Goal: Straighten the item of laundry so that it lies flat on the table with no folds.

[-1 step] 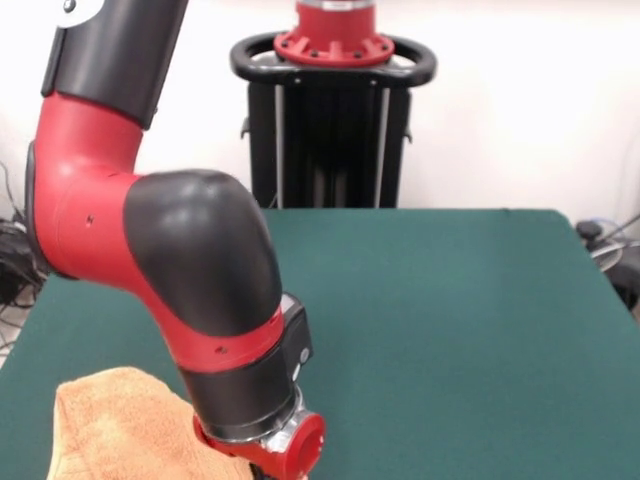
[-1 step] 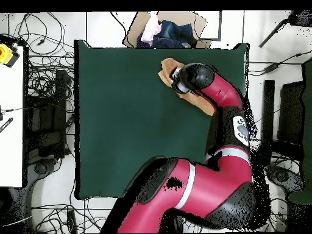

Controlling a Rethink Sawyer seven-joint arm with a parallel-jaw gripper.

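The item of laundry (image 1: pixel 115 425), an orange-tan towel, lies bunched and raised in folds at the near left corner of the green table (image 1: pixel 450 300). My red and black arm bends down right beside it, and its wrist (image 1: pixel 265 430) leaves the picture at the bottom edge. From overhead the towel (image 2: pixel 166 68) shows near the table's (image 2: pixel 122 122) top right edge, and a strip of it (image 2: pixel 207 105) runs under the arm. My gripper (image 2: pixel 178 79) points down over the towel, and the wrist above it hides how it stands.
A cardboard box of clothes (image 2: pixel 164 31) sits just beyond the table's top edge in the overhead view. Cables (image 2: pixel 42 79) and a white bench (image 2: pixel 11 122) lie to the left. The black pedestal (image 1: pixel 330 130) stands behind the table.
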